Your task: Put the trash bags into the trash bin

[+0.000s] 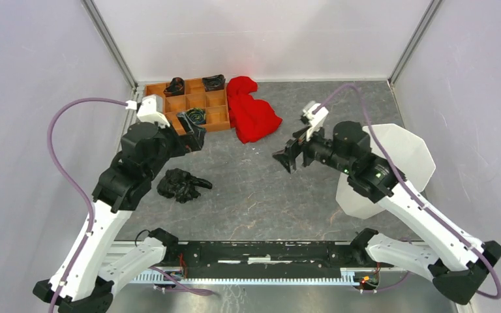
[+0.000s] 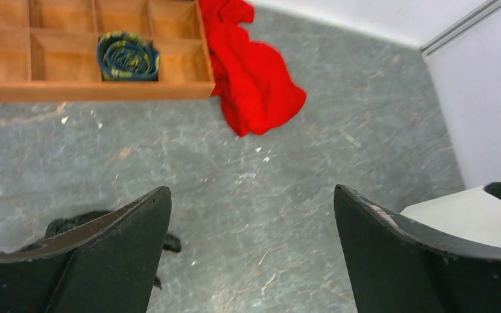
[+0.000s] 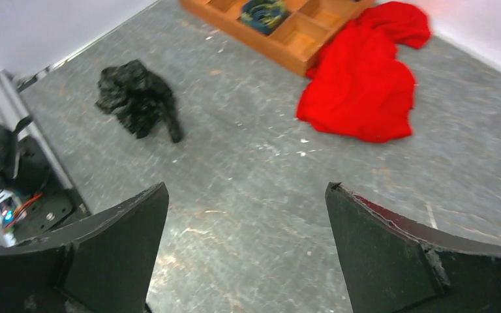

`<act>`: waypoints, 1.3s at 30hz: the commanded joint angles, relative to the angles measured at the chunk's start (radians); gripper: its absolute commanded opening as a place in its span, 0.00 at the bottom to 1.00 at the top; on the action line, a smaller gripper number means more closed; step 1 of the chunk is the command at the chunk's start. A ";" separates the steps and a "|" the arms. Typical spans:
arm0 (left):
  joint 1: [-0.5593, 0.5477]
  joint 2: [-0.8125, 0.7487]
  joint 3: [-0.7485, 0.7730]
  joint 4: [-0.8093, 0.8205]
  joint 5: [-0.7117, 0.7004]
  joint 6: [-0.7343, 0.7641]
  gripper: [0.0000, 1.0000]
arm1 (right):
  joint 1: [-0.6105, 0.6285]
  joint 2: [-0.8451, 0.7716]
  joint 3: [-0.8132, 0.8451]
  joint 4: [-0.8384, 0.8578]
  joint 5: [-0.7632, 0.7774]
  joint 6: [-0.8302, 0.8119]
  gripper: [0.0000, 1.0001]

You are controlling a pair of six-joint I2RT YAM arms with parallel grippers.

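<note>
Left gripper (image 2: pixel 251 195) jaws spread wide, nothing between them, hovering above the grey stone-pattern tabletop (image 1: pixel 267 189) near the front edge of the brown wooden compartment tray (image 1: pixel 216 116). Right gripper (image 3: pixel 246 189) also spread wide and empty, held over mid-table and pointing left toward the other arm.

Crumpled glossy black plastic trash bag (image 1: pixel 182 184) lies in a small wad on the table, left of centre and beside the left arm, touched by neither gripper. Left wrist view: only a bit of it (image 2: pixel 72 225) shows, behind the left finger. Right wrist view: the wad (image 3: pixel 137 98) is well ahead of the fingers, upper left.

White translucent plastic trash bin (image 1: pixel 414 156) with faceted rim is at the right side of the table, partly hidden by the right arm and well apart from the bag. Upright or tipped: cannot tell.

Red cloth heap (image 1: pixel 251 114) sits on the table at the back, touching the tray's right side. A rolled dark blue-green item (image 2: pixel 128 57) sits in a front-row compartment of the tray. Two more dark items are in back-row compartments, too small to tell what they are.
</note>
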 commanded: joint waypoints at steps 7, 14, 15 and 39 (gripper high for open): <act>-0.006 0.007 -0.189 -0.102 -0.220 -0.088 1.00 | 0.171 0.027 -0.045 0.073 0.150 -0.009 0.98; -0.001 0.097 -0.312 -0.181 -0.466 -0.316 1.00 | 0.178 -0.049 -0.123 0.096 0.187 0.003 0.98; 0.006 0.103 -0.326 -0.181 -0.476 -0.333 1.00 | 0.178 -0.059 -0.132 0.096 0.196 0.005 0.98; 0.125 0.117 -0.404 0.027 -0.006 -0.187 0.02 | 0.177 -0.233 -0.285 0.130 0.293 -0.009 0.98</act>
